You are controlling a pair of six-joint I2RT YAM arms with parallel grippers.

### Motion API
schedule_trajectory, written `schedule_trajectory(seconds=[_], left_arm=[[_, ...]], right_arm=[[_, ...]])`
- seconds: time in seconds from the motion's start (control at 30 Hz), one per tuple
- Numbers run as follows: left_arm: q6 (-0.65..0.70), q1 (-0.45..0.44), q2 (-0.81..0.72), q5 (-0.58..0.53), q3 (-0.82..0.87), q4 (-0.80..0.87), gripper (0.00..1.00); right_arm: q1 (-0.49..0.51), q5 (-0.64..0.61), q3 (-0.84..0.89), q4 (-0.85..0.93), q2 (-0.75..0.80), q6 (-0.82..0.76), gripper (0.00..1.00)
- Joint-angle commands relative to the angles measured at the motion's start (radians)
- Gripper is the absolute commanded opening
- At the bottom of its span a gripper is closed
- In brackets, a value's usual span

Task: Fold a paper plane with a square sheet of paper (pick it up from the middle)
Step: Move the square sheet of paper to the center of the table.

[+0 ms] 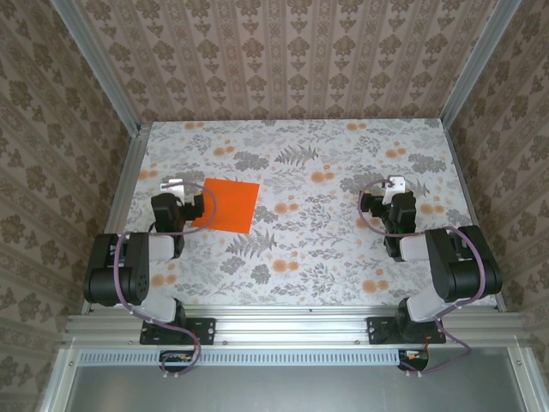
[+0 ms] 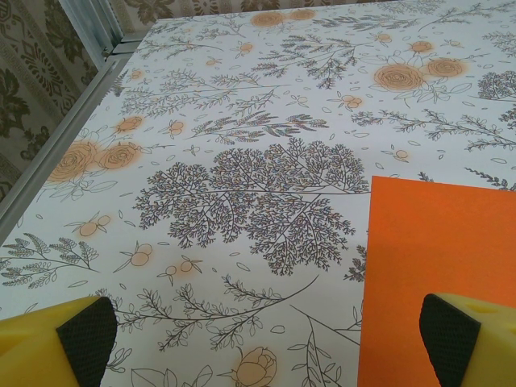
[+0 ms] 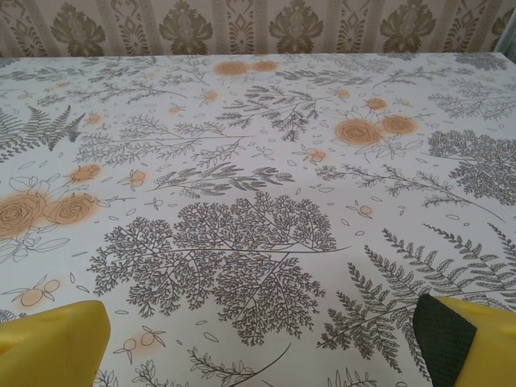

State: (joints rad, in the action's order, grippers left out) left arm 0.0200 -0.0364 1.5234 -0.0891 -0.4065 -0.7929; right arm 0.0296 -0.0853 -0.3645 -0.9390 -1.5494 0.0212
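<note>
The square sheet of paper (image 1: 226, 206) is lying flat and unfolded on the left half of the desk (image 1: 326, 232), turned slightly so its edges are running askew to the desk's edges. No crease is showing, so the folding is not yet begun.

The left pincer (image 1: 176, 199) is sitting just at the sheet's left side with its jaws spread wide and nothing between them. In the left wrist view, the left pincer (image 2: 270, 343) is straddling the paper's left edge: the sheet (image 2: 439, 242) is filling the right part of that view, with the right pad (image 2: 450, 339) over the orange and the left pad (image 2: 87, 339) over the bare printed surface. The right pincer (image 1: 390, 196) is waiting well apart on the far right, also released and carrying nothing; its wrist view is looking over its fingers (image 3: 447, 343) at flower print.

The paper is looking thin, light and limp, likely to slide on the smooth cover and to crumple under a hard pinch. With no raised edge on offer, the middle is probably the place to take it, pads pressing down and drawing together gently to raise a small ridge.
</note>
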Motion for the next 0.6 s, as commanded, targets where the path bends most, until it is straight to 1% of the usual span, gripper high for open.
schedule_trajectory(seconds=[0.0,0.07,0.13,0.2,0.33,0.4,0.47,0.53,0.57], left_arm=[[0.015,0.008,-0.006,0.010,-0.011,-0.002,1.00],[0.015,0.008,-0.006,0.011,-0.012,-0.001,1.00],[0.015,0.007,-0.006,0.011,-0.013,-0.002,1.00],[0.015,0.007,-0.006,0.011,-0.012,-0.002,1.00],[0.014,0.007,-0.006,0.012,-0.012,-0.002,1.00],[0.015,0.007,-0.005,0.012,-0.012,-0.002,1.00],[0.015,0.008,-0.006,0.011,-0.012,-0.002,1.00],[0.015,0.007,-0.006,0.012,-0.012,-0.002,1.00],[0.015,0.007,-0.006,0.011,-0.012,-0.002,1.00]], right_arm=[[0.012,0.028,0.027,-0.039,0.058,-0.023,1.00],[0.015,0.030,0.023,0.049,0.138,-0.022,1.00],[0.016,0.026,-0.053,0.325,0.251,0.027,1.00],[0.018,0.039,-0.133,0.556,0.324,0.079,1.00],[0.017,0.117,-0.231,0.864,0.415,0.193,1.00],[0.017,0.174,-0.273,0.970,0.428,0.247,1.00],[0.016,0.221,-0.303,1.029,0.425,0.344,1.00],[0.011,0.344,-0.327,1.027,0.407,0.455,1.00],[0.011,0.408,-0.327,0.997,0.392,0.497,1.00]])
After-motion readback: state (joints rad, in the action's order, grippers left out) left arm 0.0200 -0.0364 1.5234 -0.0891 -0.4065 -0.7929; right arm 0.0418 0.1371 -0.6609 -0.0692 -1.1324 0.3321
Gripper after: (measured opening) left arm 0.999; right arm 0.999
